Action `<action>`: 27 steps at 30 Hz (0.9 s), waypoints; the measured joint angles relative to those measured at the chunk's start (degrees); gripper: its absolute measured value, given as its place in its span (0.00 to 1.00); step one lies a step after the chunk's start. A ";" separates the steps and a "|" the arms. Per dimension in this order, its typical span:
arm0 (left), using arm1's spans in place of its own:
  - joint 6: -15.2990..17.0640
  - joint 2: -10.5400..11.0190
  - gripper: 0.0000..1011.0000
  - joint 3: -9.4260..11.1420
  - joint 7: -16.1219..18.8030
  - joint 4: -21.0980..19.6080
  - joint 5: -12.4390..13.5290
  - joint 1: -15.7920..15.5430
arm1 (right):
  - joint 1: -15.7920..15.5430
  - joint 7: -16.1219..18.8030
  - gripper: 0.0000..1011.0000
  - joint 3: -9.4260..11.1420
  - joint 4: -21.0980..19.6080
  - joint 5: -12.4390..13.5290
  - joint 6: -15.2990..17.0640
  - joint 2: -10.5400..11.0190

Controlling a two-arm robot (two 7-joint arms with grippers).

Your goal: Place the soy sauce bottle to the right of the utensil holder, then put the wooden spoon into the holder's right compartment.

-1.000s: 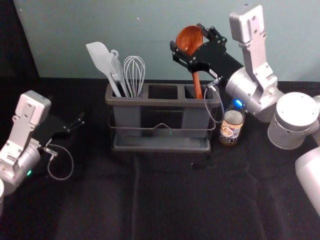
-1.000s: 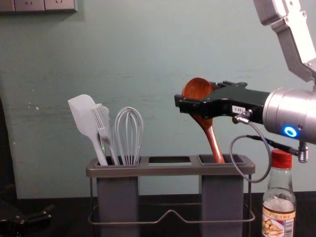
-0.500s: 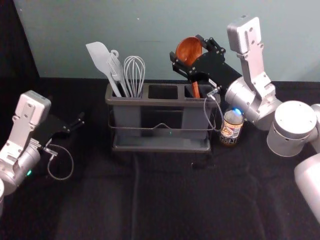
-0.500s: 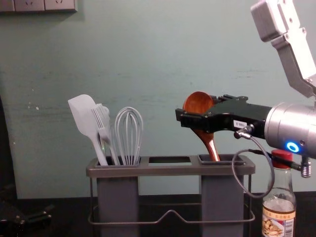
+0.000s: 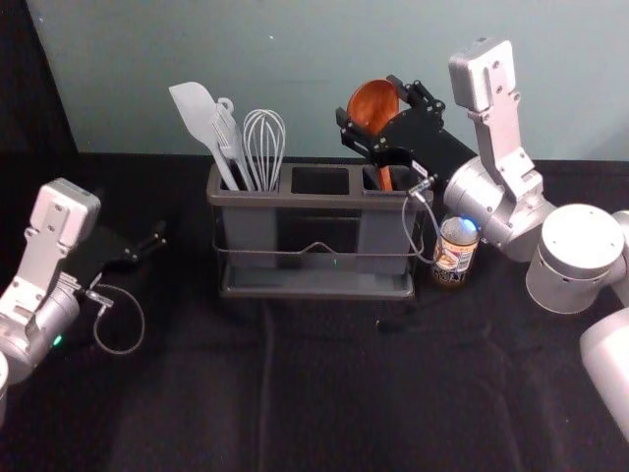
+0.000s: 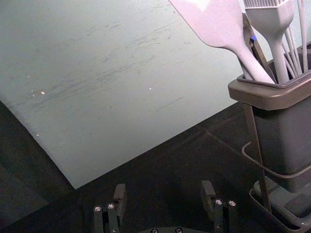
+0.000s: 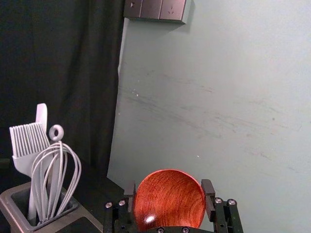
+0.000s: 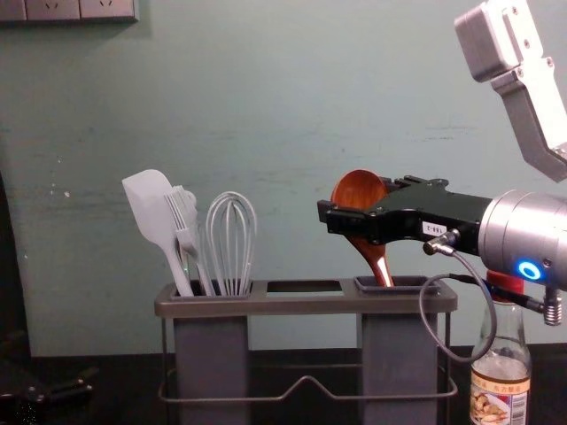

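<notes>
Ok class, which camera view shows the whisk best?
The chest view: the whisk stands side-on, its loops against the plain wall. The right wrist view shows it larger, but overlapping the brush; the head view, smaller, from above; the left wrist view, wires cut off at the edge.

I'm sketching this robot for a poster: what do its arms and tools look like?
The left arm and right arm are silvery, with rounded and blocky sections. The left tool and right tool are black and two-fingered, a grey cable looping by each. Right: blue ring light, white label. Left: small green light.
</notes>
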 joint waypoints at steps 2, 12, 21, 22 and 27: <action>0.00 0.00 0.99 0.00 0.00 0.00 0.00 0.00 | 0.01 0.00 0.83 0.00 -0.01 0.01 0.01 -0.01; 0.00 0.00 0.99 0.00 0.00 0.00 0.00 0.00 | 0.07 -0.02 0.96 0.00 -0.05 0.02 0.05 -0.02; 0.00 0.00 0.99 0.00 0.00 0.00 0.00 0.00 | 0.09 -0.05 0.99 0.00 -0.06 0.02 0.09 -0.02; 0.00 0.00 0.99 0.00 0.00 0.00 0.00 0.00 | 0.10 -0.05 0.99 0.00 -0.05 0.02 0.10 -0.02; 0.00 0.00 0.99 0.00 0.00 0.00 0.00 0.00 | 0.10 -0.08 0.99 0.00 -0.05 0.01 0.12 -0.02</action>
